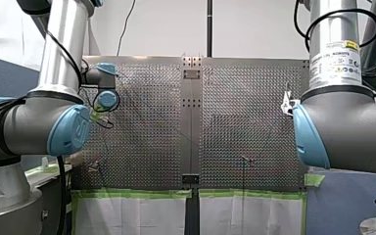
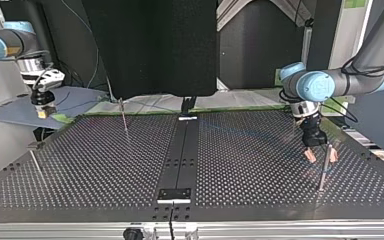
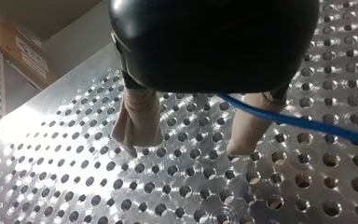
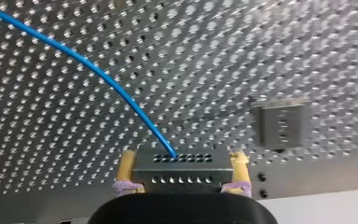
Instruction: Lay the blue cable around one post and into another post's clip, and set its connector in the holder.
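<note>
Right wrist view: my right gripper (image 4: 182, 161) pinched the metal connector (image 4: 182, 171) between its yellow pads. The blue cable (image 4: 98, 70) arced away from it over the perforated table (image 4: 51, 154), and the grey holder (image 4: 282, 125) lay near but apart, ahead and to one side. My left gripper (image 3: 189, 143) hung low over the table with its beige-padded jaws spread. The cable ran past one pad, though whether it touched could not be told. Only the top view showed a post (image 2: 324, 170) standing just beside that gripper, which the left wrist view missed entirely. In the top view the cable itself was at best a faint blue trace across the holes. The holder, in turn, was plain only from the right wrist. Judged from this, the risk lay in the loose cable. With the left jaws unclosed it could slide off before rounding the post, and any tug along it might twist the connector in its pinch and spoil its seating in the holder.
</note>
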Action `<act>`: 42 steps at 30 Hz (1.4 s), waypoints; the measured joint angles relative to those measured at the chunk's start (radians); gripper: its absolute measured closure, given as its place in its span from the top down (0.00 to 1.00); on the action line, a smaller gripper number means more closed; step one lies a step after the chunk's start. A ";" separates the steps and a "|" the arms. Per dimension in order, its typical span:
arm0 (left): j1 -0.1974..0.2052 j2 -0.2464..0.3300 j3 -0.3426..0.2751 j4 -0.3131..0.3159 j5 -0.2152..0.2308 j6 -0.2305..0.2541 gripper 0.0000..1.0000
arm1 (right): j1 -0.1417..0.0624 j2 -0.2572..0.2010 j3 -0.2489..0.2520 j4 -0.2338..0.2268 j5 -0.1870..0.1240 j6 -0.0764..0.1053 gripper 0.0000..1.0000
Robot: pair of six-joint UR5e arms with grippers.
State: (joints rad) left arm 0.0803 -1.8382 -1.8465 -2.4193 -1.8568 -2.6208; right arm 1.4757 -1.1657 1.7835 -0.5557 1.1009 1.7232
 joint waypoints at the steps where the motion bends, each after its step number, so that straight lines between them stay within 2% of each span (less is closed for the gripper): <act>1: 0.000 0.000 0.000 0.000 0.000 -0.001 1.00 | 0.000 0.010 -0.010 0.010 0.000 -0.010 0.00; 5: 0.001 0.000 0.000 0.000 0.000 -0.003 1.00 | 0.000 0.020 -0.045 0.045 -0.010 -0.034 0.00; 16: 0.001 0.000 0.000 0.000 0.000 -0.005 1.00 | -0.010 0.020 -0.159 0.160 -0.054 -0.043 0.00; 19: 0.001 0.000 0.000 0.000 0.000 -0.005 1.00 | -0.010 0.020 -0.181 0.183 -0.058 -0.045 0.00; 22: 0.002 0.000 0.000 0.000 0.000 -0.008 1.00 | -0.011 0.019 -0.196 0.202 -0.059 -0.055 0.00; 25: 0.002 0.000 0.000 0.000 0.000 -0.013 1.00 | -0.013 0.019 -0.204 0.211 -0.060 -0.062 0.00; 31: 0.003 0.000 0.000 0.000 0.000 -0.016 1.00 | -0.019 0.018 -0.210 0.205 -0.069 -0.065 0.00; 42: 0.003 0.000 0.000 0.000 0.001 -0.014 1.00 | -0.030 0.019 -0.256 0.205 -0.093 -0.061 0.00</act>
State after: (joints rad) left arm 0.0837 -1.8382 -1.8464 -2.4193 -1.8561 -2.6349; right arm 1.4457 -1.1470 1.5278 -0.3508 1.0075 1.6622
